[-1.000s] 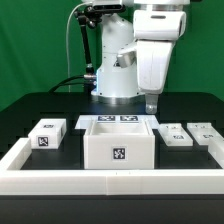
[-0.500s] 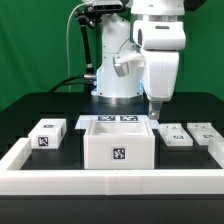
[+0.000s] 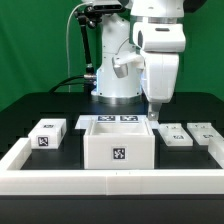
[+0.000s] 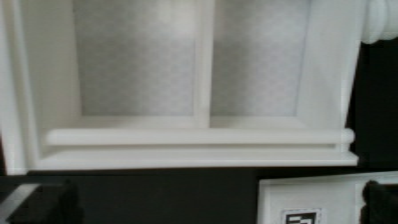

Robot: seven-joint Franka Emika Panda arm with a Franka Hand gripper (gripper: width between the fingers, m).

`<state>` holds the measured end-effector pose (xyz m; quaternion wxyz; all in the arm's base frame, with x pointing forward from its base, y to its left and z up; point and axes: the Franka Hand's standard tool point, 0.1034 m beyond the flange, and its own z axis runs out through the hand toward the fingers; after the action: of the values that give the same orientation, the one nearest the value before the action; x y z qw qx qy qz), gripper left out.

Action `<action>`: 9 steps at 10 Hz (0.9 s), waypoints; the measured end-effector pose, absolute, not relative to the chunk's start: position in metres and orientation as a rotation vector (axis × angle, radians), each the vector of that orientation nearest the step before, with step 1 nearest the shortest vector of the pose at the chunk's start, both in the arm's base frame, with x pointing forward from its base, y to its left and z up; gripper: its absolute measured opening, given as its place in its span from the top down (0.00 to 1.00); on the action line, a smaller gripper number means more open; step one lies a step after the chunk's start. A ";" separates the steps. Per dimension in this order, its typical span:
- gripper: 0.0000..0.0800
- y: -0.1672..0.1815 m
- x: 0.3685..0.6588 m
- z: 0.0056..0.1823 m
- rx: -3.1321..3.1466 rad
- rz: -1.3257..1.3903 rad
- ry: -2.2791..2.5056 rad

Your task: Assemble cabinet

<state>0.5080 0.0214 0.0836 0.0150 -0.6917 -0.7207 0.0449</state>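
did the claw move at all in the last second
Yes. The claw has dropped and edged toward the exterior view's left. It is now close above the far corner of the hollow cabinet box, which stayed put.

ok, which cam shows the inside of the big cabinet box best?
Wrist view. It looks down into the cabinet box, showing the inner surface and what looks like a vertical divider. The exterior view shows mainly the box's front face with one marker tag and the top rim, and little of the interior.
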 end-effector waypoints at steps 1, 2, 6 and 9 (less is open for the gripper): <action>0.00 0.012 0.501 0.080 -2.131 0.132 -2.260; 0.00 0.003 0.491 0.075 -2.128 0.136 -2.253; 0.00 -0.012 0.464 0.049 -2.135 0.152 -2.202; 0.00 -0.008 0.462 0.047 -2.162 0.157 -2.174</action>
<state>0.4615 -0.0081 0.0474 0.0358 -0.7037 -0.7077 0.0512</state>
